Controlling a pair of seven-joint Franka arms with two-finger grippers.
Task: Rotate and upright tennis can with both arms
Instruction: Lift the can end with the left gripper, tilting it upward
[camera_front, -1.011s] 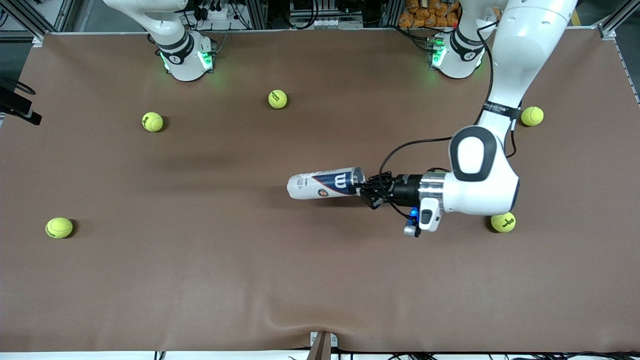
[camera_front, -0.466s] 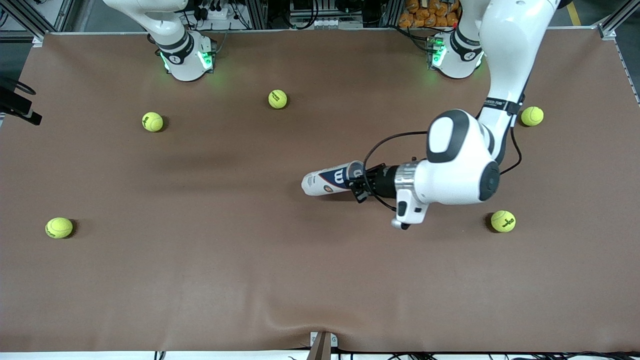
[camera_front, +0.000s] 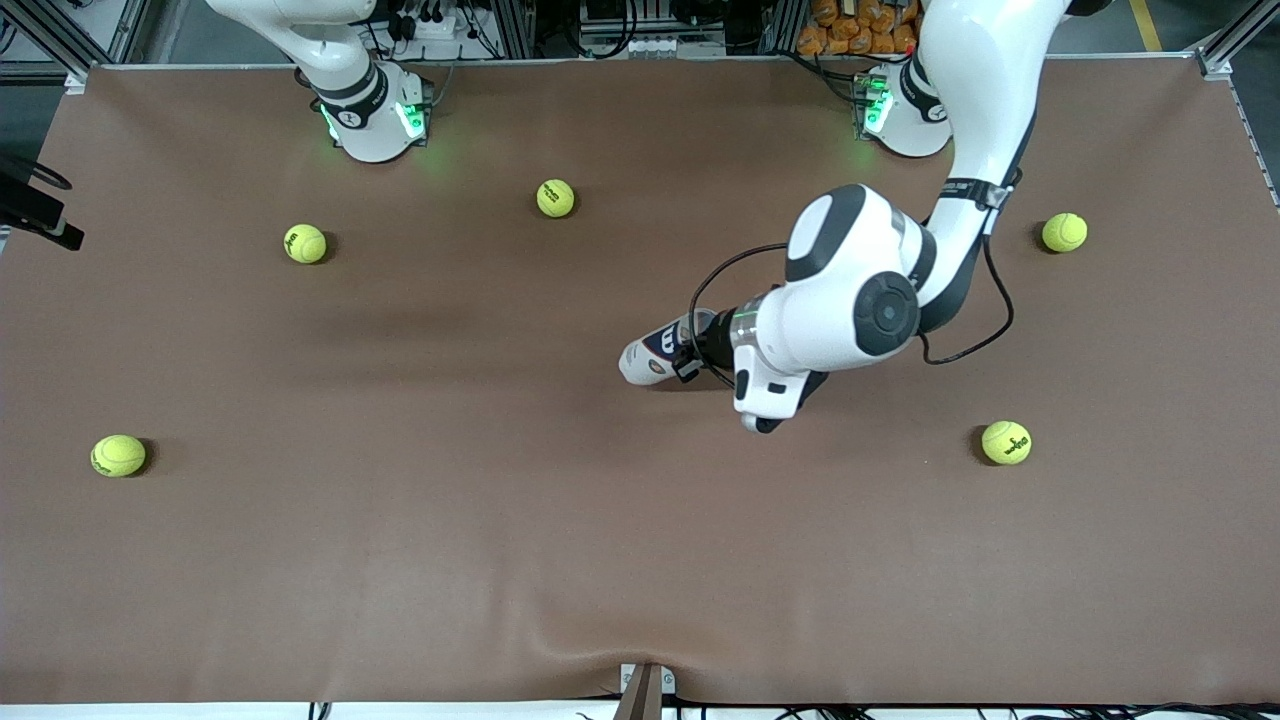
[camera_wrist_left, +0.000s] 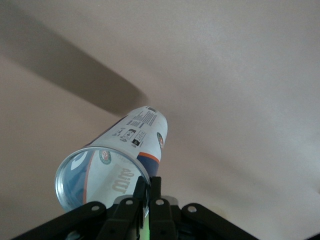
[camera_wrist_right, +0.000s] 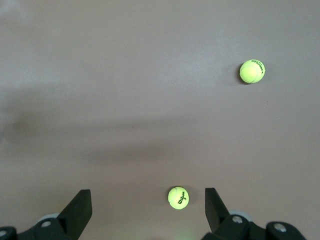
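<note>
Left hand: the black two-finger left hand (camera_front: 690, 352) pinches the rim of the open end of the tennis can; in the left wrist view its two fingers (camera_wrist_left: 141, 196) are pressed together on the thin wall of the rim.
Tennis can: the slim white cylindrical tennis can (camera_front: 655, 352) with dark blue band and white W logo is held tilted in the air over the middle of the brown surface (camera_front: 400, 520). Its closed end hangs above the surface and its open end is higher, leaning to about 2 o'clock in the front view, toward the left arm's end.
Right hand: the black right hand (camera_wrist_right: 145, 210) waits high over the surface near its own base, its fingers spread wide and holding nothing. Under it lie two yellow-green tennis balls, one (camera_wrist_right: 178, 197) between the fingers in its view and one (camera_wrist_right: 251, 71) well apart.
Risk 1: the grip is only on one thin edge of the rim, so I think the can may turn in the fingers or slip out and fall flat again.
Risk 2: the closed end does not touch the smooth surface yet; when it does, it may slide away instead of pivoting, and the can will not come upright.
Risk 3: the thin wall may bend under the pinch, which makes the hold weaker.
Risk 4: if the can falls it may roll; the nearest tennis ball (camera_front: 555, 197) is well apart, at about 11 o'clock from the can, so a hit seems unlikely.
Help: the right hand is not near the can, so nothing supports it from that end.
</note>
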